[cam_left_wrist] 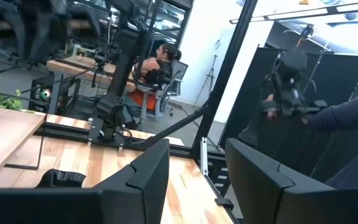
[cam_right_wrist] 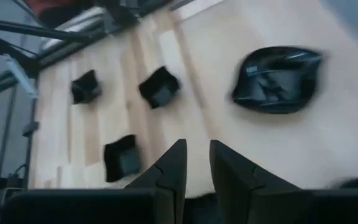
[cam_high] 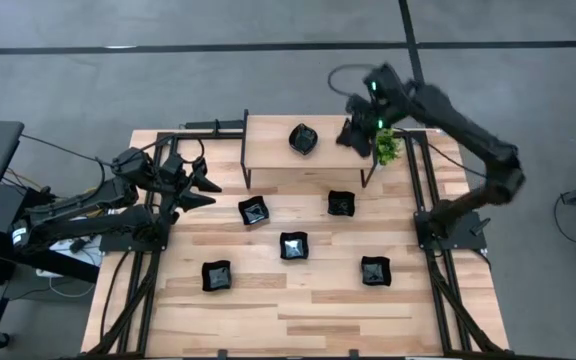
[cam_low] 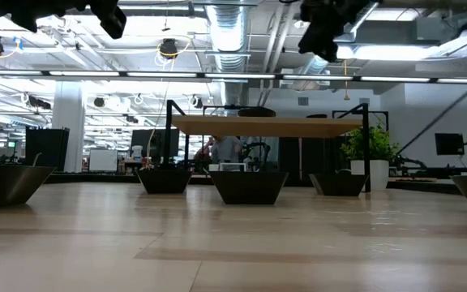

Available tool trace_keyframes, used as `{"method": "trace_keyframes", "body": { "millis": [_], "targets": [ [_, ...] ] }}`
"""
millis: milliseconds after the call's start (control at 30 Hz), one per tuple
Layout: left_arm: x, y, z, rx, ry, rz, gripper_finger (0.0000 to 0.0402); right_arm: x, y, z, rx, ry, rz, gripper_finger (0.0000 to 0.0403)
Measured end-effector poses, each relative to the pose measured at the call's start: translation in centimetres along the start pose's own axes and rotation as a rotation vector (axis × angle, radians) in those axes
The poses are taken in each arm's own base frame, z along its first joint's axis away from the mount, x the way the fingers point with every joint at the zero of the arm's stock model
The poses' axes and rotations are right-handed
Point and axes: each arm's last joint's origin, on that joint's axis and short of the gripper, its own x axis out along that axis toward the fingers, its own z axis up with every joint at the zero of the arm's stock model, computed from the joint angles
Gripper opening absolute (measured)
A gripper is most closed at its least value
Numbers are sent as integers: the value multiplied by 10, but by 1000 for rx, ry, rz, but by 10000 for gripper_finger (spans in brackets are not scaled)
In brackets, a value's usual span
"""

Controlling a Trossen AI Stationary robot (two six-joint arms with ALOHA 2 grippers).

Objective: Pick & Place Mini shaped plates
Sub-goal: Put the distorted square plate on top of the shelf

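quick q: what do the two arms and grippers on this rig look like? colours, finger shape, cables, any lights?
Both arms are black or dark grey, built from boxy jointed links. The right arm shows small green lights near its wrist and a thin black cable looping above it. The left arm has black cables trailing along it. The left gripper and right gripper each have two flat, angular dark fingers. No markings are readable.

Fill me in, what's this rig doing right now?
Two arms are sorting small black plates on a wooden table. Two plates sit on the raised shelf at the back; five more plates lie on the tabletop in front of it, e.g.. The right gripper hovers over the shelf's right end, beside the green plant, fingers narrowly apart and nothing between them. The left gripper waits at the table's left edge, open and empty.
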Motion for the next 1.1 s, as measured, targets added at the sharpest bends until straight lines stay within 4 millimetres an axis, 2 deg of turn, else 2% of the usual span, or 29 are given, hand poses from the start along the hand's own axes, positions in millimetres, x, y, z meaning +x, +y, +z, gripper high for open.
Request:
{"method": "trace_keyframes", "body": {
  "millis": [133,333,500,700,767,1100],
  "targets": [
    [0,0,0,0,0,0,159,23,16,-46,43,-72,48,65],
    [0,0,0,2,-2,-1,159,43,50,-109,143,-173,101,65],
    [0,0,0,3,-3,-2,159,49,74,-151,251,-214,76,65],
    [0,0,1,14,-7,-3,159,46,99,-186,374,-218,90,65],
    [0,0,1,14,-7,-3,159,44,105,-198,441,-166,83,65],
    [0,0,1,14,-6,-3,159,41,138,-260,809,302,-51,65]
  ]
}}
